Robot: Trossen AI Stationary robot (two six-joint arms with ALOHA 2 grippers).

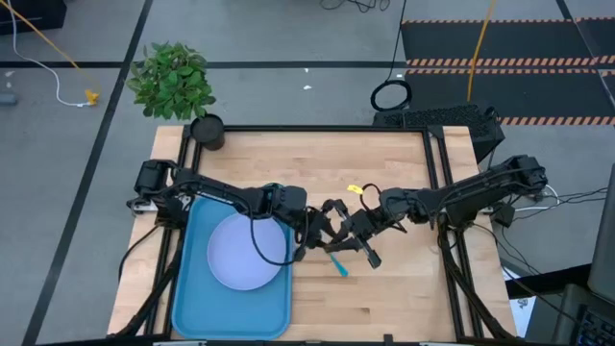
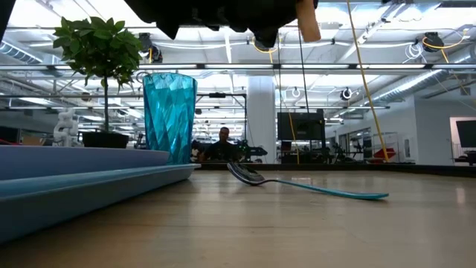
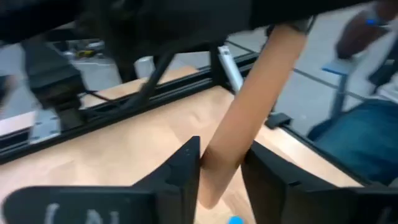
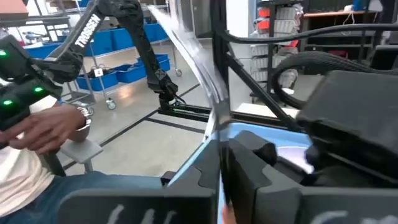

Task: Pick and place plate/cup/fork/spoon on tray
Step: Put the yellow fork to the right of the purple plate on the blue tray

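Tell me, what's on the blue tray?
The plate lies on the tray. The left arm reaches over the tray's right side, so the cup standing near that edge cannot be seen from above.

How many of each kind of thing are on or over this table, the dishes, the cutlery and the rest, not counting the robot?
Tray: 1
Plate: 1
Cup: 1
Fork: 1
Spoon: 1
Potted plant: 1
Total: 6
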